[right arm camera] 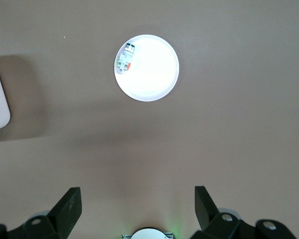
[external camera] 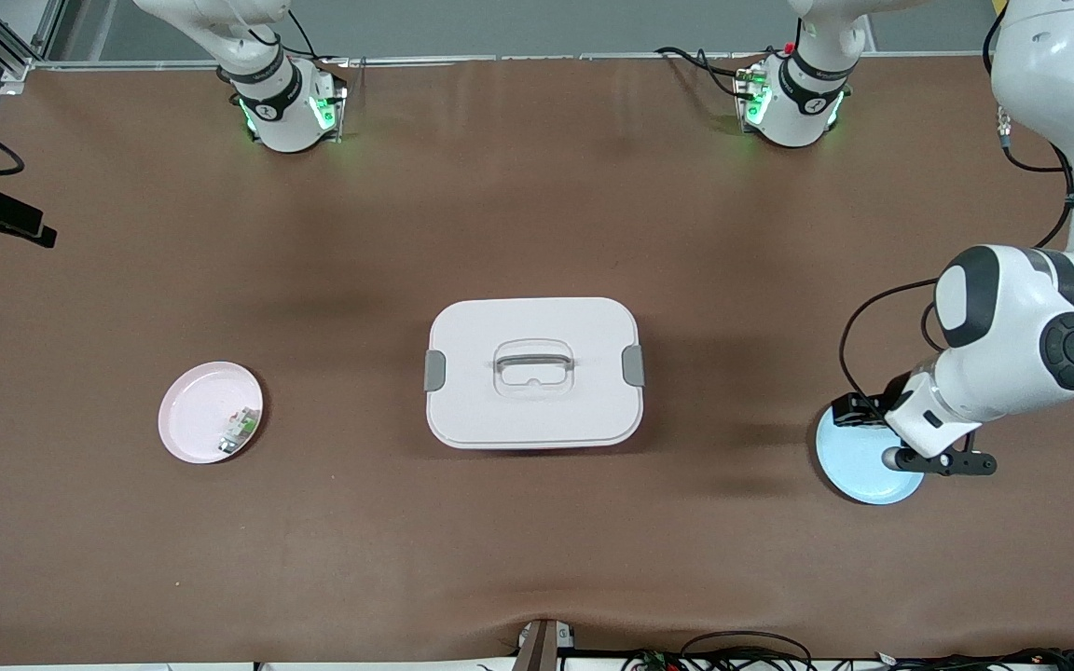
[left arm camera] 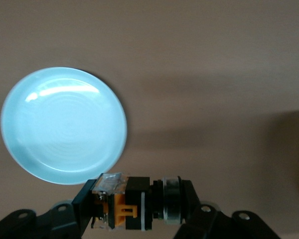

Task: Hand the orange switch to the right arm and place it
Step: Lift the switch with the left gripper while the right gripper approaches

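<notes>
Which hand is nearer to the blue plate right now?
Left. The left hand, shut on the orange switch, hangs over the edge of the blue plate. The right hand is open above bare table near the pink plate.

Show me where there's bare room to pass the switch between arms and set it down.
Bare brown table lies between the white lidded box and the pink plate, and between box and blue plate. The pink plate holds a green-and-white part at one rim. The left claw crowds the blue plate, holding the orange switch.
</notes>
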